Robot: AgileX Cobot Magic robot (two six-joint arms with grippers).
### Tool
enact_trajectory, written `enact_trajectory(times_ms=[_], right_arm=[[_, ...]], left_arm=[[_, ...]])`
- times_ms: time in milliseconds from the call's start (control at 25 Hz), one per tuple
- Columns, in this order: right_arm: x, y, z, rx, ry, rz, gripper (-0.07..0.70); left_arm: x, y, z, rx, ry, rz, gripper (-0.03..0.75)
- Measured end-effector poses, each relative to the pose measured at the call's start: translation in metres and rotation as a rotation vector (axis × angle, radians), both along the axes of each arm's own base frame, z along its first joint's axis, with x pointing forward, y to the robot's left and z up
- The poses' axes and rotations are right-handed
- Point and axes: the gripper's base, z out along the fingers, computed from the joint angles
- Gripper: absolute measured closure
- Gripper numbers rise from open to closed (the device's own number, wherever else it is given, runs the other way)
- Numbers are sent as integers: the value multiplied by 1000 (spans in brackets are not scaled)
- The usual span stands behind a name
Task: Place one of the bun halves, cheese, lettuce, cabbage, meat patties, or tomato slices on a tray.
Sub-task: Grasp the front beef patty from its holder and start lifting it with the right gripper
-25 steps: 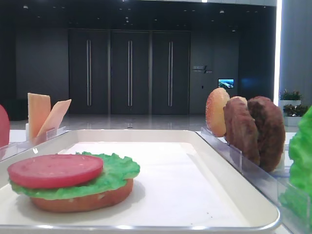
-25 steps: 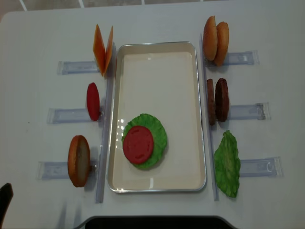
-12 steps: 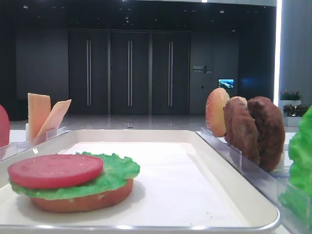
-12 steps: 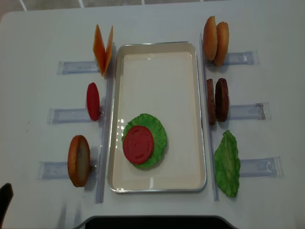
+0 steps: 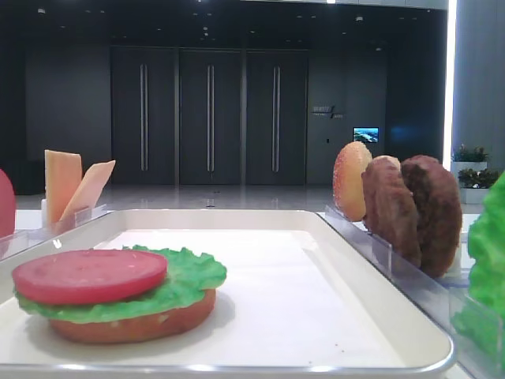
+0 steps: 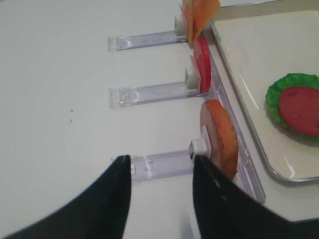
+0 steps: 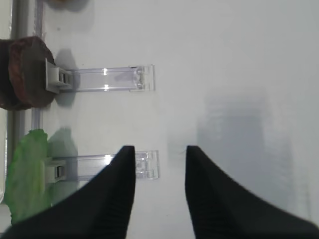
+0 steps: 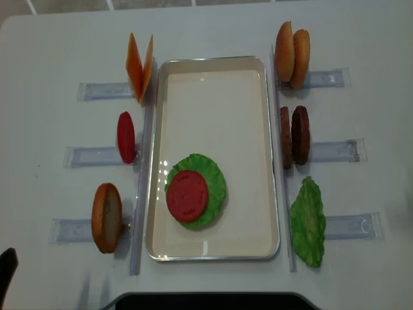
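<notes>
The off-white tray (image 8: 213, 64) holds a stack: a bun half (image 5: 134, 325), lettuce (image 8: 216, 184) and a tomato slice (image 8: 187, 196) on top. On the left racks stand cheese (image 8: 140, 66), another tomato slice (image 8: 126, 137) and a bun half (image 8: 106, 217). To the right are two bun halves (image 8: 292, 55), meat patties (image 8: 294, 135) and a lettuce leaf (image 8: 308, 221). Cabbage is out of view. My left gripper (image 6: 160, 158) is open and empty, low over the table beside the bun rack. My right gripper (image 7: 159, 148) is open and empty, right of the lettuce rack.
Clear plastic racks (image 8: 339, 150) stick out from both long sides of the tray. A dark base (image 8: 206, 301) lies along the table's near edge. Bare white table (image 7: 239, 59) lies beyond the rack ends on both sides.
</notes>
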Motion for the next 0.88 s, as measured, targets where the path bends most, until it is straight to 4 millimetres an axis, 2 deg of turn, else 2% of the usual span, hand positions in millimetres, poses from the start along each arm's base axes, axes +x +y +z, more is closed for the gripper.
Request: enact_trajectory(times_ms=[160,280,400,640,760,880], right_arm=[[38,-1,-15,20,124,2,391],[58,-2,-31,24,204,1,391],[65,-2,-39,26,241,1,391],[65,3,-38,71,237,29,370],[66,19,-37,128,227,79,319],[69,51,-36,152,197,143,290]], left_arm=[[0,0,0,0,0,0,398],[0,0,0,0,0,0,402],[0,0,0,0,0,0,409],[0,0,0,0,0,0,416],[0,0,0,0,0,0,419],[0,0,0,0,0,0,419]])
